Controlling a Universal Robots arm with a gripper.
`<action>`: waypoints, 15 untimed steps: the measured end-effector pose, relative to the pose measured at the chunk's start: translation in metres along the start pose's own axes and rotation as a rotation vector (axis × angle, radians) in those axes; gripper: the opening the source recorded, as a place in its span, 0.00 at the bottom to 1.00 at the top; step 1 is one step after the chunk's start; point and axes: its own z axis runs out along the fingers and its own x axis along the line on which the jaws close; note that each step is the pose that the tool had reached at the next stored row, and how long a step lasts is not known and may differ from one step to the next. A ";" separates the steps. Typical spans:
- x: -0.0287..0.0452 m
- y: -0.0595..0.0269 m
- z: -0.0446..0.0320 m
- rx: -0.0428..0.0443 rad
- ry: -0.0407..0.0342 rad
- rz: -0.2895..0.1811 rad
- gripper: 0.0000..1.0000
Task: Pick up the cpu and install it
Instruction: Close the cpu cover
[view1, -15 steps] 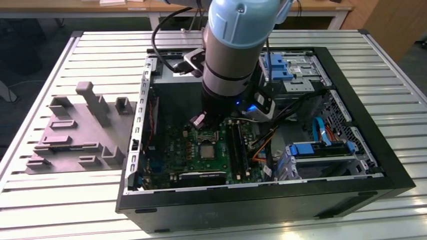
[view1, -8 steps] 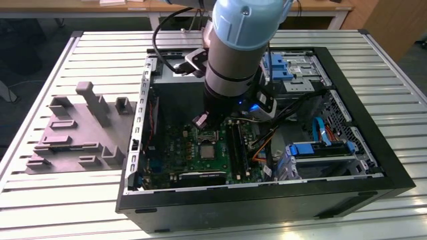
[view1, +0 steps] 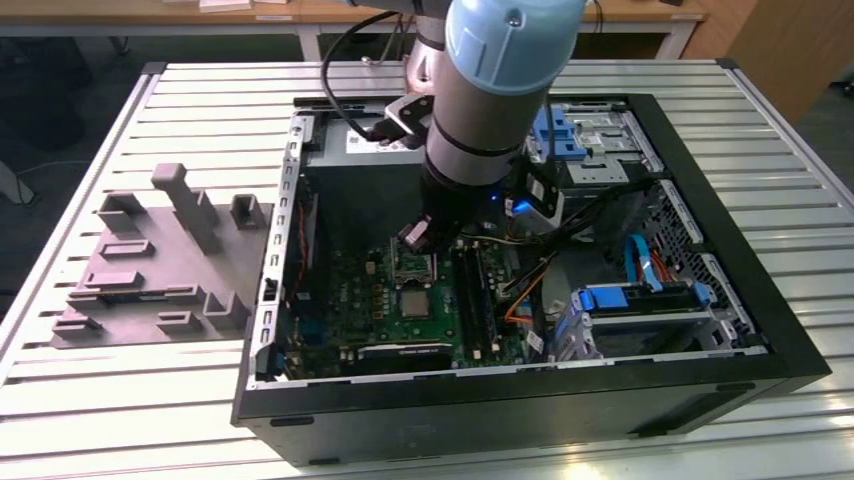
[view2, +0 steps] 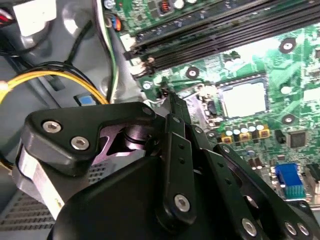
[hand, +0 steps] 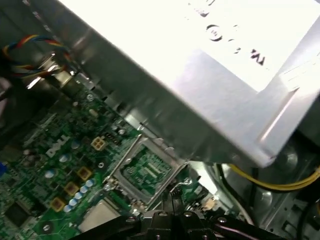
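The cpu (view1: 416, 303) is a small pale square chip lying flat in its socket on the green motherboard, just nearer the case front than the socket's open metal frame (view1: 411, 265). Both wrist views show the cpu (view2: 244, 98) (hand: 99, 215), and the first wrist view shows the open frame with the green board visible through it. My gripper (view1: 416, 240) hangs from the arm just above the frame's far edge. Its thin fingertips (hand: 171, 196) sit pressed together beside a small metal lever hook at the frame's rim. Nothing is held between them. In the second wrist view the gripper (view2: 171, 100) points down at the board.
The open black case (view1: 747, 330) lies on a slatted white table. A grey metal power supply (hand: 200, 95) sits close behind the gripper. Dark memory slots (view1: 470, 290), orange and yellow cables (view2: 45, 77) and blue drive brackets (view1: 627, 298) crowd the right. A grey fixture block (view1: 147, 265) stands outside on the left.
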 end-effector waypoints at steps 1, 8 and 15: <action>-0.0017 0.0008 0.0003 0.0000 0.0001 0.000 0.11; -0.0132 0.0061 0.0042 -0.0008 0.0000 -0.003 0.11; -0.0141 0.0050 0.0061 -0.0457 -0.0360 -0.008 0.11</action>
